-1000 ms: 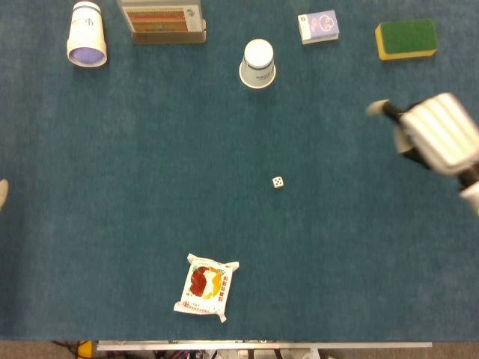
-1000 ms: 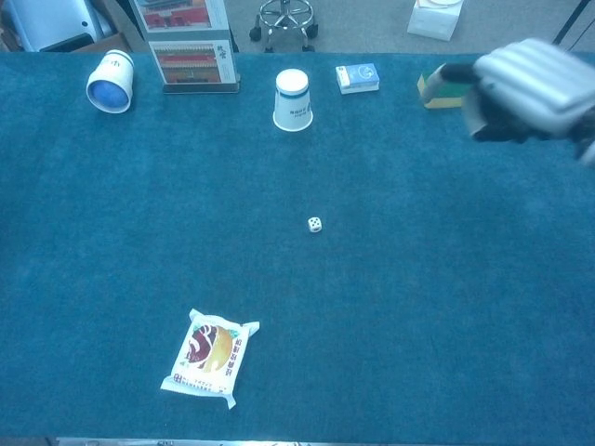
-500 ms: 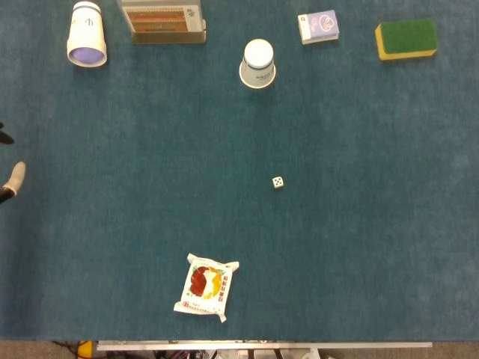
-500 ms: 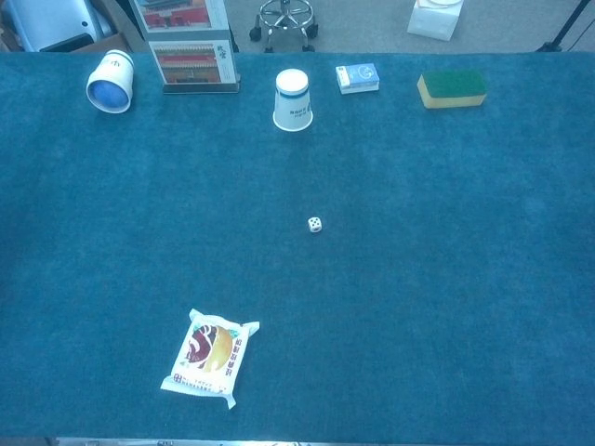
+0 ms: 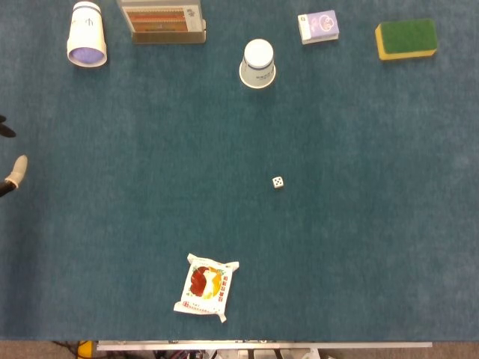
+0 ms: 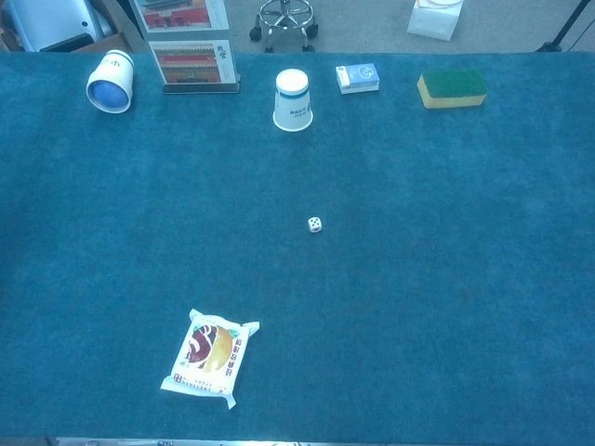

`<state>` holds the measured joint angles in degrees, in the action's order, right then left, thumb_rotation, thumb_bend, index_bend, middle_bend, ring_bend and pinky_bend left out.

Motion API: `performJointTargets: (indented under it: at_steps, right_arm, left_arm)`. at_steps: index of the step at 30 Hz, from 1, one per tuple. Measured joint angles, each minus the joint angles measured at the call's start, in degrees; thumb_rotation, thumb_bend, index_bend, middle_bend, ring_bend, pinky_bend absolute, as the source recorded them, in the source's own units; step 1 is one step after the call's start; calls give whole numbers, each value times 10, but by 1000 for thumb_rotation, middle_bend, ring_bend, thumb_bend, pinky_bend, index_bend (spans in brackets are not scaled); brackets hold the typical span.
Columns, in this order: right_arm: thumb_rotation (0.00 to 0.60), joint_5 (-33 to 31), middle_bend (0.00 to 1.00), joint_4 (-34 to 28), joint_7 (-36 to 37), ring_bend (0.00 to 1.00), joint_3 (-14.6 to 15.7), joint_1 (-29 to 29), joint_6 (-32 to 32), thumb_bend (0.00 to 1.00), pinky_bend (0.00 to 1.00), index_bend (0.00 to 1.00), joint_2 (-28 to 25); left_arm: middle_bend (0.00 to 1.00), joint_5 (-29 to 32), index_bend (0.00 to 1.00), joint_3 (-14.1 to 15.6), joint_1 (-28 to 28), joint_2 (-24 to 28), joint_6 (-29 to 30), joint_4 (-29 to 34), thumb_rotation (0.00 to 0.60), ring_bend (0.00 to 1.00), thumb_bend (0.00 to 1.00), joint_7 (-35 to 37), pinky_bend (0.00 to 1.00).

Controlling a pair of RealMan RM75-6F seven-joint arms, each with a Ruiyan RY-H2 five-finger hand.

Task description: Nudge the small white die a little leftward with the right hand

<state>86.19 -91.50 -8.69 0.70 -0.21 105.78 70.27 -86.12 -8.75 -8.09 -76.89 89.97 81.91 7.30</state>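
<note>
The small white die (image 5: 278, 182) lies alone on the blue table cloth near the middle, also seen in the chest view (image 6: 315, 224). Nothing touches it. My right hand appears in neither view. Of my left hand (image 5: 13, 173) only a pale fingertip and a dark tip show at the far left edge of the head view, far from the die; whether it holds anything is hidden.
An upside-down paper cup (image 5: 258, 63) stands behind the die. Along the back are a cup lying on its side (image 5: 86, 34), a card stand (image 5: 163, 21), a card pack (image 5: 318, 26) and a green-yellow sponge (image 5: 406, 38). A snack packet (image 5: 206, 286) lies front left.
My right hand, at the right side a second ago, has gone out of both views. The left fingertips crept slightly up at the left edge. The die has not moved.
</note>
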Motion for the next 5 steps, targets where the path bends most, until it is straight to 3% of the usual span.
performJointTargets:
  at_steps: [5]
  right_arm:
    - [600,-13,439,11,20,456,-15,3,-34,612,584,441,5]
  left_arm:
    - [351,10,443,1,1,1,-6,-3,600,239,246,3,431]
